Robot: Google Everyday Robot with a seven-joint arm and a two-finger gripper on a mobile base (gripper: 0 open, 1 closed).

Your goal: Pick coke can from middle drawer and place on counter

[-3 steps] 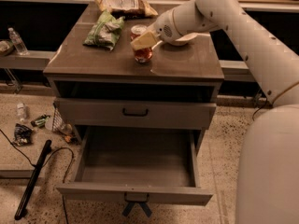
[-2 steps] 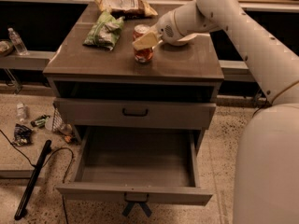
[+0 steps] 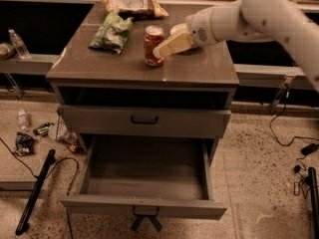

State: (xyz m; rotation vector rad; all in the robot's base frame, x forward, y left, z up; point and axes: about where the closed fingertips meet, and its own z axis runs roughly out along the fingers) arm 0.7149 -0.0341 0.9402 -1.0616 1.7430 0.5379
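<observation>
The coke can [image 3: 153,45] stands upright on the counter [image 3: 199,69], near its middle. My gripper [image 3: 160,50] is at the can's right side, its pale fingertips [image 3: 169,46] at the can's lower right edge; the fingers look open and no longer wrap the can. The white arm reaches in from the upper right. The middle drawer [image 3: 144,208], the lowest tier, is pulled fully out and its interior is empty. The drawer above it [image 3: 144,119] is shut.
A green snack bag [image 3: 112,32] and a brown chip bag [image 3: 133,5] lie on the counter's back left. A white bowl [image 3: 178,30] sits behind the gripper. Bottles and litter [image 3: 30,133], a black rod [image 3: 35,190] and cables [image 3: 294,148] lie on the floor.
The gripper has drawn back to the right off the can's middle, leaving the can standing uncovered on the counter. The drawer has not moved.
</observation>
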